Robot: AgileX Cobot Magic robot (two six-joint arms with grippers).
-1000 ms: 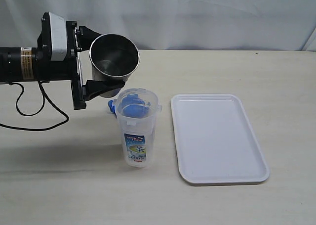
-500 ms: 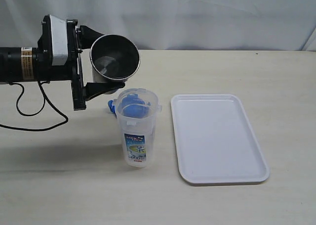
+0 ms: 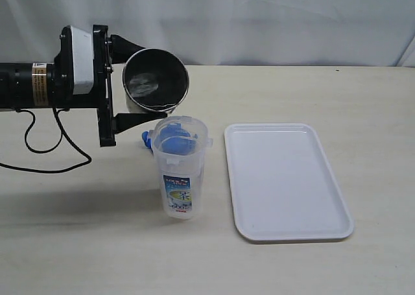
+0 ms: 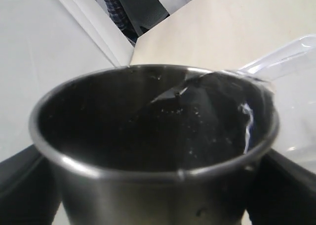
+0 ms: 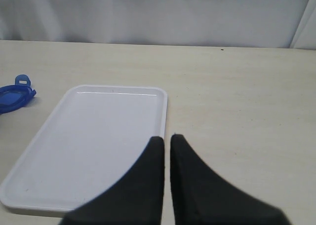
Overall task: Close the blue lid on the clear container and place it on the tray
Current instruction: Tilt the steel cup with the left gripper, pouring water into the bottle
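Clear container (image 3: pixel 180 172) stands upright on the table (image 3: pixel 324 94), just left of the tray (image 3: pixel 288 181), small gap btwn them, not touching. Top is open, printed label faces the ext cam.

Blue lid (image 3: pixel 172 139) isn't on it. I see it thru the container's upper half, w/ one flap poking out on the left side. Right wrist cam shows the lid (image 5: pixel 12 97) lying flat on the table, off to the side of the tray (image 5: pixel 94 141), so afaict it's behind the container, not in it.

Tray is white, flat on the table, nothing on it.

Left gripper (image 3: pixel 144 81) comes in sideways from the left, jaws spread wide and clamped on a steel cup (image 3: pixel 155 81), one finger above and one below. Cup is tipped over w/ its mouth toward the ext cam, hanging above and a bit behind the container's rim. Left wrist cam is basically all cup (image 4: pixel 153 136), black fingers (image 4: pixel 19 185) at both lower corners, bit of clear plastic rim (image 4: pixel 291 62) past it.

Right gripper (image 5: pixel 167 146) has its fingers pressed together w/ nothing btwn them, tips held up in the air, in line w/ the tray's right edge on the right wrist cam. It doesn't show on the ext cam.

Black cable (image 3: pixel 45 152) loops in the air under the left arm.
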